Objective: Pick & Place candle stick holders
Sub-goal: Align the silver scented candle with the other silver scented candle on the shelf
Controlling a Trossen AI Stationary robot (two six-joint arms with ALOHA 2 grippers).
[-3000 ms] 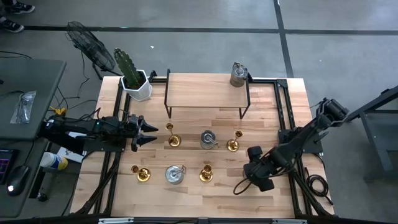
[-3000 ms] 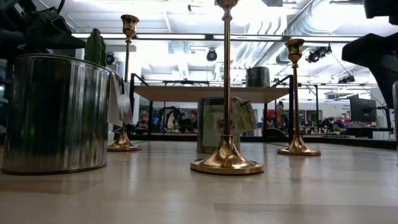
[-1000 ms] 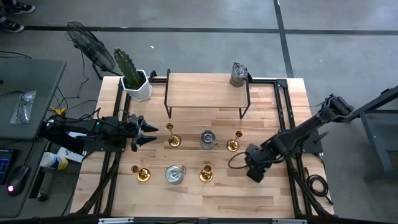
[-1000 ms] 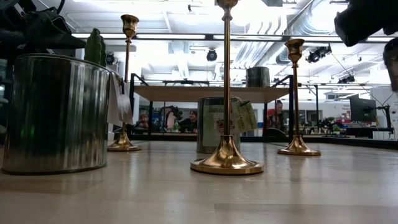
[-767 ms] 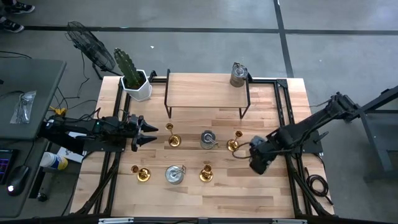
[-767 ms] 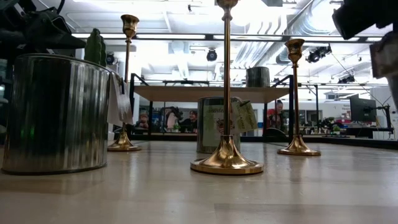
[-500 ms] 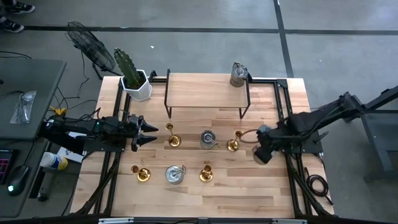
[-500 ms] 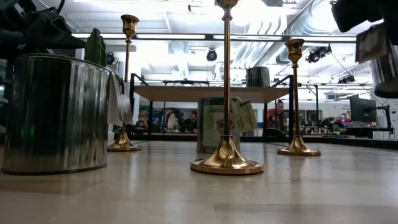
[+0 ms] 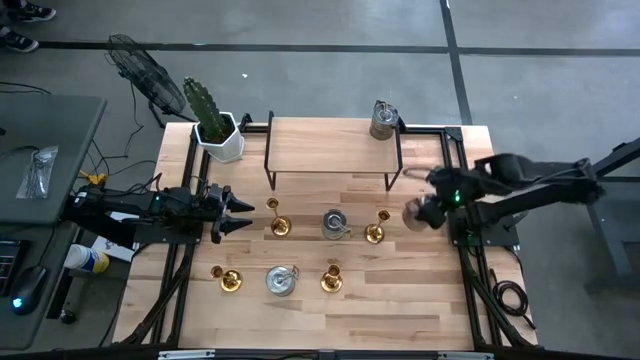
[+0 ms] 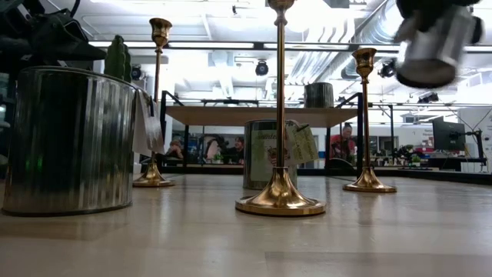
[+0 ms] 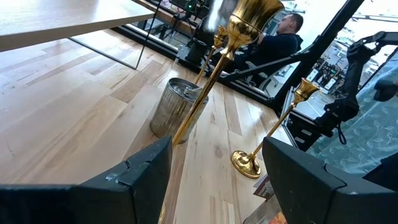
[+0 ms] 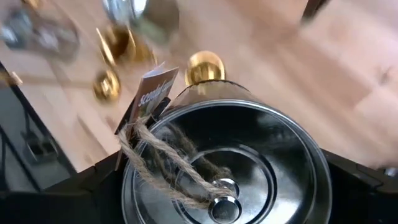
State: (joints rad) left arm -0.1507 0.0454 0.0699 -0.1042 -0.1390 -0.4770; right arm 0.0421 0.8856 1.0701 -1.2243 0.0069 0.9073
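From above, we are seeing the right gripper (image 9: 420,213) carrying a squat silver metal cup holder (image 9: 414,215) over the light wooden table (image 9: 310,310), just right of a slim gold candlestick (image 9: 375,232). A second earlier it hung lower, nearer the front edge. A black wire shelf frame (image 9: 332,150) and a white hexagonal cactus pot (image 9: 222,140) are standing behind. The left gripper (image 9: 238,213) is waiting at the left edge, fingers spread and empty.

At table height, the held cup (image 10: 430,48) is hanging blurred at upper right, right of the candlestick (image 10: 366,123), with a lit workshop behind.

The left wrist view is showing its spread fingers (image 11: 137,180).

In the right wrist view, the cup's twine-tagged mouth (image 12: 224,155) is sitting clamped between dark fingers.
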